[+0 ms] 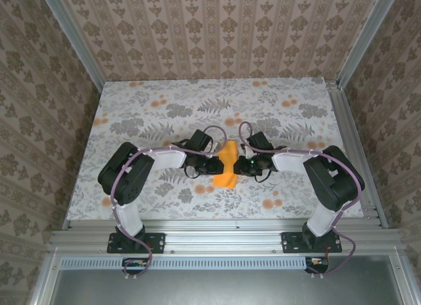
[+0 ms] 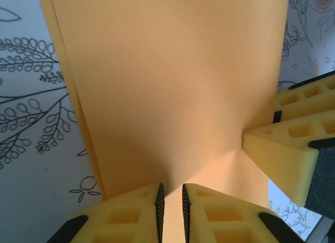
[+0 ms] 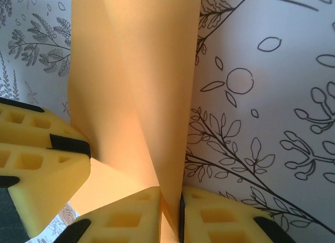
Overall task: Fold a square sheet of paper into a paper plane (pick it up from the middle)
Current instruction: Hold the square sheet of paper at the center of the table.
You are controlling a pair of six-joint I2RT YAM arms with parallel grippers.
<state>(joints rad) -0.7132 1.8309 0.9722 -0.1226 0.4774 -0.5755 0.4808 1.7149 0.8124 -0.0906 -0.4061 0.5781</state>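
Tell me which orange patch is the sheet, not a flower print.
The square sheet of paper: plain bright orange, pinched between the left claw and right claw. The flower prints are smaller, paler, printed flat in the cloth.

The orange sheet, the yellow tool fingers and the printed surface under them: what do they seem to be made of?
The orange sheet: thin matte paper, creased sharply. The tool fingers: likely matte plastic, with square pockets and black inserts. The printed surface: probably cloth, weave not visible.
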